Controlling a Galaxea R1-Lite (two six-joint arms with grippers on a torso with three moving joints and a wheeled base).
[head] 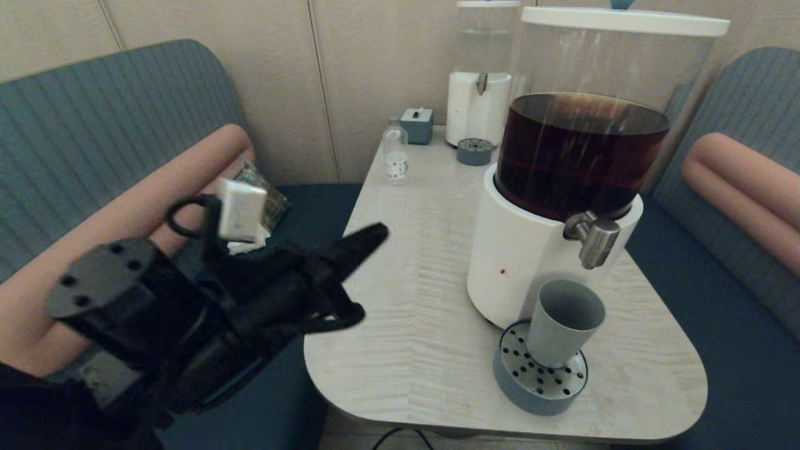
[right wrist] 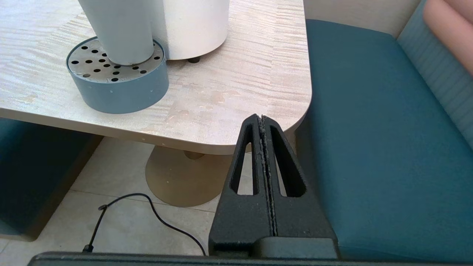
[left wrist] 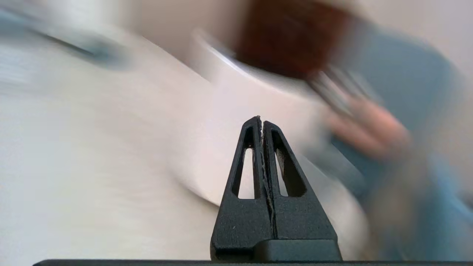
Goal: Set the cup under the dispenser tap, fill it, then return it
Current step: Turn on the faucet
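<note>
While the left gripper (head: pixel 369 240) is hovering at the table's (head: pixel 412 300) left edge with jaws pressed together on nothing, the cup (head: pixel 562 322) is standing on the drip tray (head: pixel 522 387) directly under the dispenser tap (head: pixel 594 239), seemingly positioned for filling, and the right gripper (right wrist: pixel 261 120), likewise closed and empty, is sitting parked off the near right corner

No text, brand, number or sign can be read anywhere. The small bottle (head: pixel 395 153) at the back of the table (head: pixel 406 325) carries a white label with tiny coloured marks, too small to make out. A crumpled packet (head: pixel 265 194) on the bench has a printed pattern, but no letters can be told. The big dispenser (head: pixel 556 206) shows only a small reddish dot on its white base, no lettering.
</note>
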